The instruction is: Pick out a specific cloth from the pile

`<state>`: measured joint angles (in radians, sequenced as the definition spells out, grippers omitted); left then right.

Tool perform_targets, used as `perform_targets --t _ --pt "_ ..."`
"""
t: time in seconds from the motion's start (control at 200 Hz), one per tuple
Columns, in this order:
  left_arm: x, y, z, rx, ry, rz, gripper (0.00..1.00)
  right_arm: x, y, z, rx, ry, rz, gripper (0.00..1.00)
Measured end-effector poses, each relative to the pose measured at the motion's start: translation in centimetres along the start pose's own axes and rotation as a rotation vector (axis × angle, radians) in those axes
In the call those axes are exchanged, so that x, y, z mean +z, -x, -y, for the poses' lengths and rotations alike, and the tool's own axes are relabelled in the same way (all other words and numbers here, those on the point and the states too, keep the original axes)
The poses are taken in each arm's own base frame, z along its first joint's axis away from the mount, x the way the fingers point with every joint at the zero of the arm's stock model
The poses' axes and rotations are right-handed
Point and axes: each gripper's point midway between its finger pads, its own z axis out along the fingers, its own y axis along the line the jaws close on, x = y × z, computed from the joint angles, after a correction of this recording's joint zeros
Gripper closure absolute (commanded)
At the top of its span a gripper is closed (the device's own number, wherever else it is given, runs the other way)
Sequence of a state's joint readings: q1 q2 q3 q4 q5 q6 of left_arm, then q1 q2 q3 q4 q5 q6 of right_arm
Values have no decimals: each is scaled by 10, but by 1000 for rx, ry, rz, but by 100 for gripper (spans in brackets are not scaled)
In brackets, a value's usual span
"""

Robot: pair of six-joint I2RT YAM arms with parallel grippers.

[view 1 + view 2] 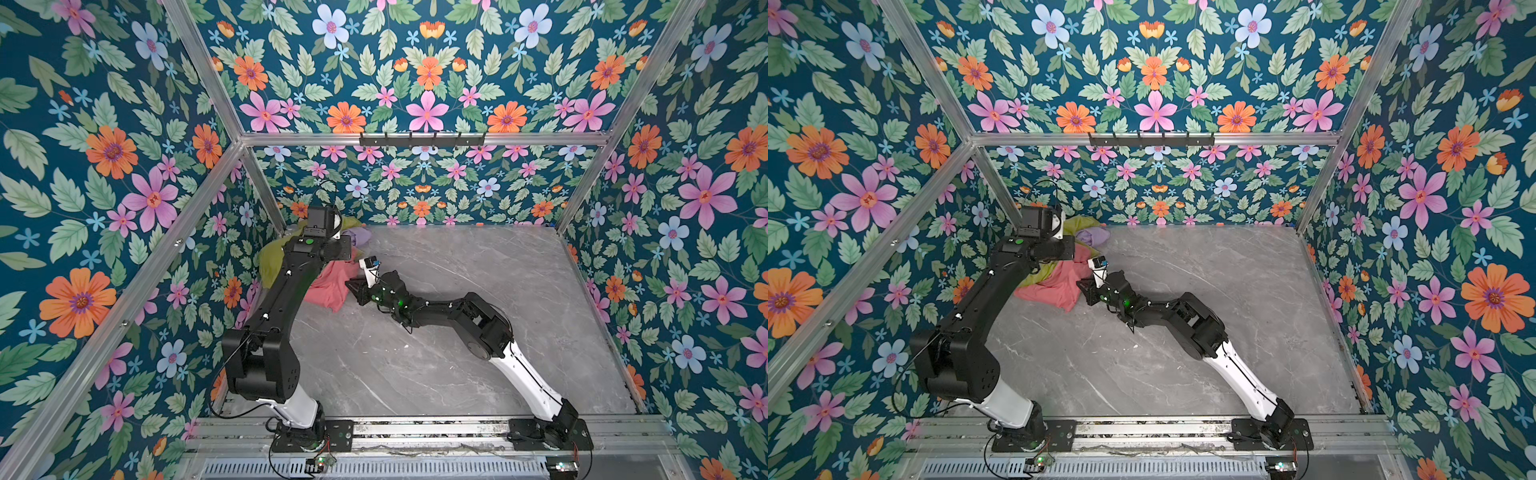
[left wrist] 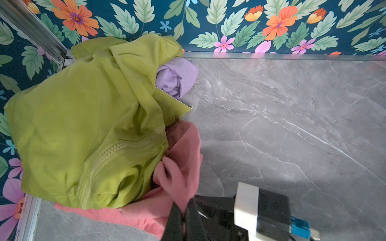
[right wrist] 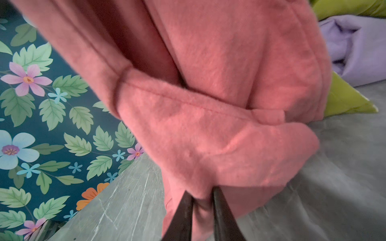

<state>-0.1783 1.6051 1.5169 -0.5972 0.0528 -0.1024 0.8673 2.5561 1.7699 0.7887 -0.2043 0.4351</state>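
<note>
Looking across the cell, we see floral walls closing in a grey marbled table on three sides. The left arm and the right arm both reach from the near rail toward the table's far left corner, where the pile sits against the walls.

The yellow-green garment is the bulkiest piece, heaped on top and filling the corner side. The coral-pink cloth lies partly under it, at the pile's near edge, and spreads out onto the bare table. One fold of it stands up from the heap. The small lilac cloth is tucked under a flap of the yellow-green garment, on the side by the back wall.

In the left wrist view we find the left gripper with its fingers pressed together on that raised pink fold. The right gripper is low beside the pile, its fingers drawn in around another thick fold of the same cloth, which bulges over their tips.

A zip runs along the yellow-green garment.
</note>
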Motion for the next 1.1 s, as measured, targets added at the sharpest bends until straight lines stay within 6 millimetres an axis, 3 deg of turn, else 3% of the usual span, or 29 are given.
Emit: perform_targets --t 0.13,0.435,1.1 --pt "0 0 0 0 0 0 100 0 -2 0 8 2 -4 100" --pt "0 0 -3 -4 4 5 100 -1 -1 -1 11 2 -5 100" --pt "-11 14 -9 -7 13 41 100 -7 22 -16 32 32 49 100"
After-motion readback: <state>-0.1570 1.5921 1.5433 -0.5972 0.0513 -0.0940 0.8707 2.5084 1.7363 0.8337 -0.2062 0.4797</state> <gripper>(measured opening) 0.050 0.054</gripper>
